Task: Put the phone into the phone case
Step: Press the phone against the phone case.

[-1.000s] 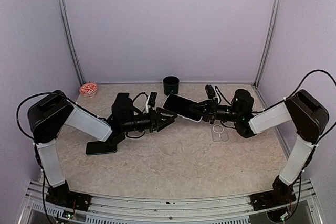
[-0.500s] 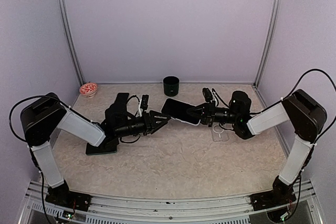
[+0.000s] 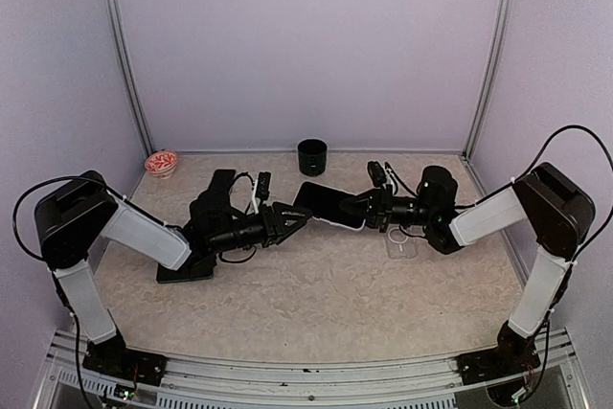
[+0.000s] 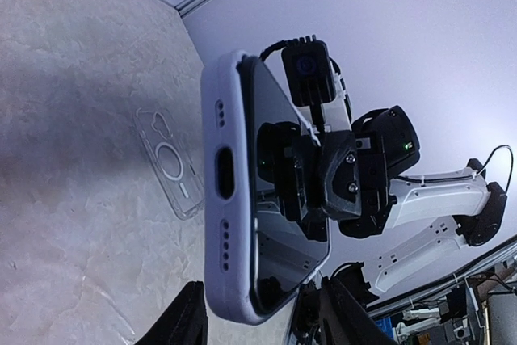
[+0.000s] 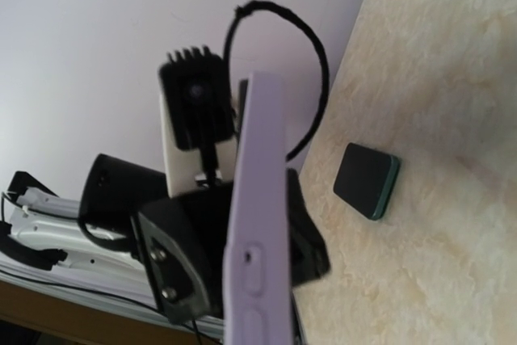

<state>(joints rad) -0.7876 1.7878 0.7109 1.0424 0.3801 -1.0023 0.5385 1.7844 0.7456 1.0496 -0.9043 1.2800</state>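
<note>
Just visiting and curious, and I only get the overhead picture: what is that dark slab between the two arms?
Observer: A phone; the left wrist view shows its lilac rim and a charging slot at its end.
Operator: Who has it?
Observer: The right fingers pinch it, one flat on the screen.
Operator: And the left arm?
Observer: The left fingers stand apart, either side of the phone's near end.

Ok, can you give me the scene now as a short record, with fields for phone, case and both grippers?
phone: held off the table, between the two arms
phone case: clear, empty, flat on the table
right gripper: shut on the phone
left gripper: open, fingers either side of the phone's free end
task state: phone not yet in case
</note>
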